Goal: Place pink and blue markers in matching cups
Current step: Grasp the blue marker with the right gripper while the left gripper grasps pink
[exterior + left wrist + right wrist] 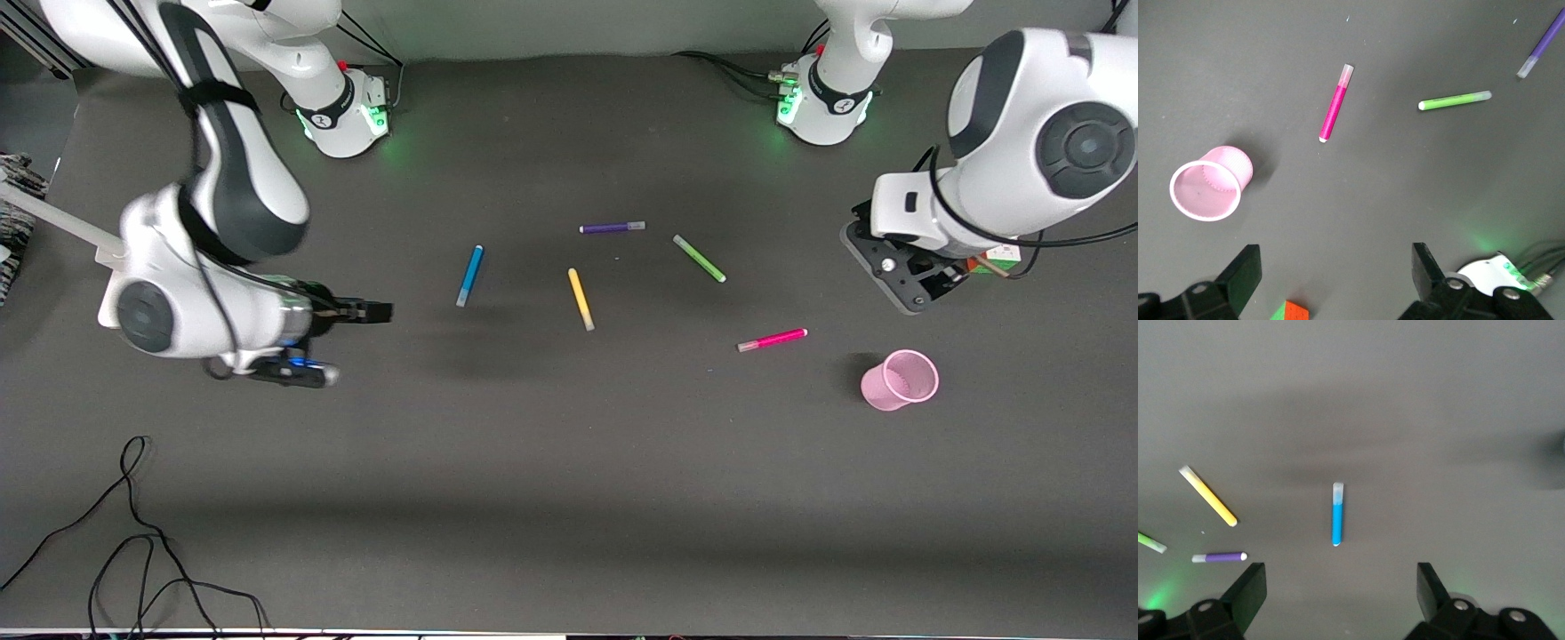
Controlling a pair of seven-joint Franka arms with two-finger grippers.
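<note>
Scene: Two Franka arms hang over a dark desk [569,498] strewn with five markers, none of them yet in a cup.
Pink cup [900,380]: It stands upright and empty near the left arm's end of the desk; it serves as the landmark below.
Pink marker [773,340]: It lies flat on the desk close beside the pink cup, toward the right arm's end from it and slightly farther from the front camera.
Blue marker [469,275]: It lies flat well apart from the pink cup, far toward the right arm's end of the desk.
Blue cup: None shows in any view, so where the blue marker should go cannot be told.
Left end effector [1333,280]: It hovers over the desk just beside the pink cup, fingers spread wide and holding nothing.
Right end effector [1341,597]: It hovers well apart from the pink cup, near the blue marker, fingers spread wide and empty.
Other pens: A yellow marker [581,300], a green marker [699,259] and a purple marker [613,228] lie between the two task pens, all farther from the front camera than the pink cup.
Progress: By the look of it nothing is done; both pickups and both drops remain.
Likely next: Each arm seems lined up to descend on its nearest pen.
</note>
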